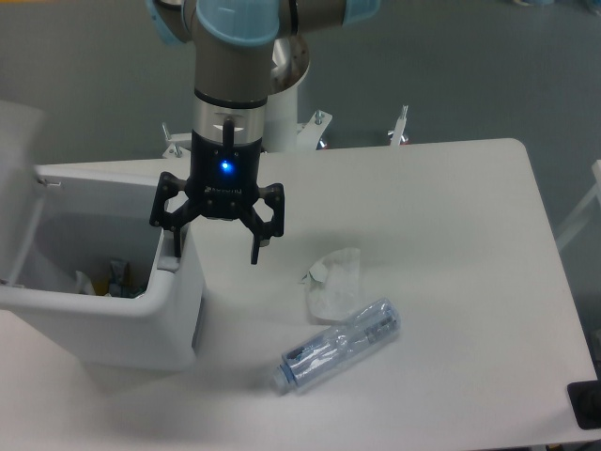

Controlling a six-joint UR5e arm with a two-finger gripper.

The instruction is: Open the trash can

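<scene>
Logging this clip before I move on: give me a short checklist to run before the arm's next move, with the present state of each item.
1. Lid up: ok, it stands raised at the left of the bin, and the inside with some rubbish shows.
2. Claw state: ok, open and empty.
3. Claw clear of the bin: not ok, one finger sits at the latch corner.
4. Finger pressing the latch or only near it: cannot tell.
5. Retreat path: ok, the bottle and the wrapper lie to the right, apart from the claw.
</scene>
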